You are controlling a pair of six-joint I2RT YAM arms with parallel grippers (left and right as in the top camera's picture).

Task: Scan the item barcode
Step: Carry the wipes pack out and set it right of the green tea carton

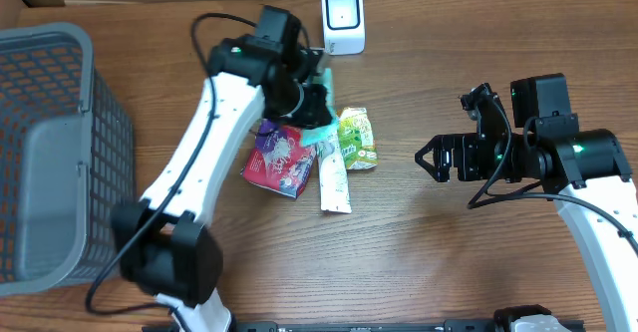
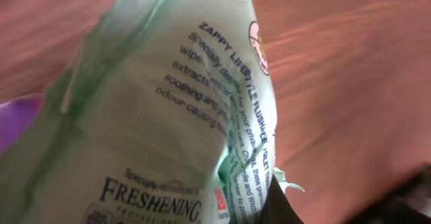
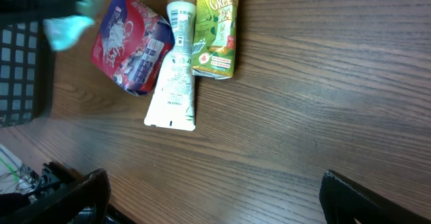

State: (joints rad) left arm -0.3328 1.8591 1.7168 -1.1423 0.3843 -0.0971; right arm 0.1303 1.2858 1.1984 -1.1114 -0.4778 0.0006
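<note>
Wipes packet (image 2: 168, 116), pale green with dark print, is filling the left wrist view right against the left claw (image 1: 311, 103). The claw is pinching the packet, jaws pressing together on it, and one dark finger (image 2: 277, 207) is showing at the packet's lower edge. Just beside that claw, on the side nearer the robot's base, a purple pouch (image 1: 281, 160), a white tube (image 1: 333, 177) and a green tea pack (image 1: 357, 138) are lying on the bench (image 1: 449, 262), the tube between the other two. Near the claw's far side a white scanner (image 1: 343, 20) is standing upright. Well apart to its left, a grey basket (image 1: 50, 153) is sitting at the bench edge. Well apart to its right, the right claw (image 1: 429, 161) is hovering with jaws spread wide, pointing toward the three lying items.
</note>
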